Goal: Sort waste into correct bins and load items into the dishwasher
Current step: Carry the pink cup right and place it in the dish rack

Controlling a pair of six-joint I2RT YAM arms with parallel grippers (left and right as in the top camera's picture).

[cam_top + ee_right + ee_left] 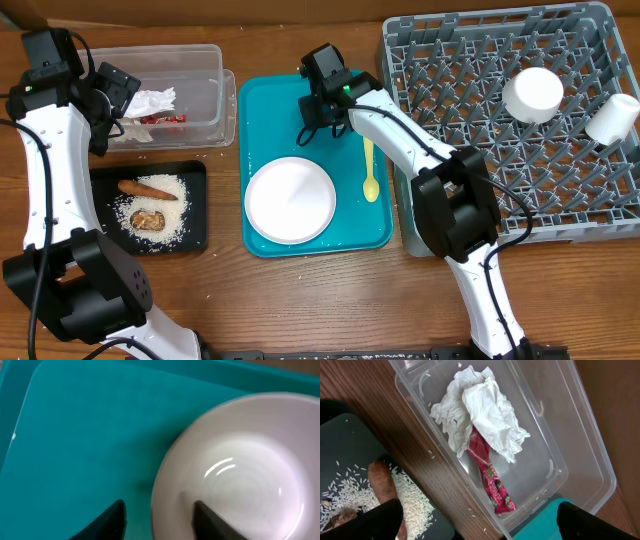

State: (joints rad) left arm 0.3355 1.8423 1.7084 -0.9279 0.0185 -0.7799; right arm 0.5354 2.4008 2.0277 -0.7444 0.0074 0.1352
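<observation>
Both pairs of jaws stand spread and empty. The left jaws hang over the left end of a clear rectangular plastic tub (205, 70), the right jaws over the far part of a large teal serving tray (262, 130). The tub, at far left, holds one crumpled white napkin (480, 410) and one shiny red wrapper (492, 482). Just near of it, a shallow black rectangular tray (195, 232) carries one small orange carrot (147, 187), one brown food lump (148, 219) and scattered white rice grains (170, 197). On the teal tray lie one large round white plate (290, 200) and, to its right, one yellow plastic spoon (370, 170). The square grey plastic dish rack (480, 170), at right, holds one white bowl (533, 93) and one small white cup (612, 118). Only the overhead view takes in the rack. The left wrist view shows stray grains on the wooden tabletop (360, 380) between the two bins. The right wrist view shows just a white bowl or cup and teal tray, the dish's rim between the fingers (107, 522).
</observation>
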